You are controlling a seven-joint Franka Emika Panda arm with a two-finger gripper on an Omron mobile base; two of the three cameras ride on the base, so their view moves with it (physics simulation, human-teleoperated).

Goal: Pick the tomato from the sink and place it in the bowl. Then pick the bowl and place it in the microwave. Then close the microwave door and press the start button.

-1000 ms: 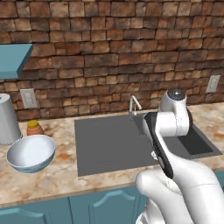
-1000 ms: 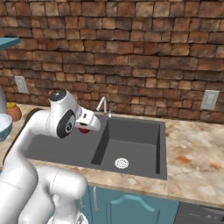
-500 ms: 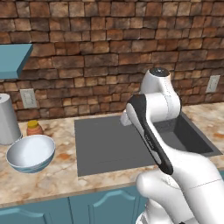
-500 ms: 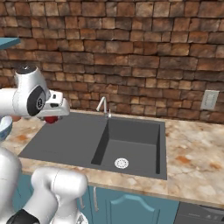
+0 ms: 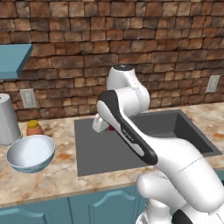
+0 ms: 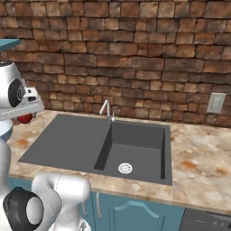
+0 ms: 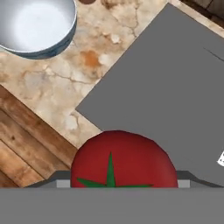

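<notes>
Since the earlier frames, the end effector (image 5: pixel 108 127) has swung leftward across the left base view, from the sink's basin to its flat left section. It pinches the tomato (image 7: pixel 124 159), which sits at bottom centre of the hand view, raised above the sink (image 7: pixel 175 87). At that view's upper left, the bowl (image 7: pixel 35 26) rests on the marbled surface (image 7: pixel 65 83). In the left base view, a grey canister (image 5: pixel 8 119) and a yellow-lidded jar (image 5: pixel 34 127) stand behind the bowl.
</notes>
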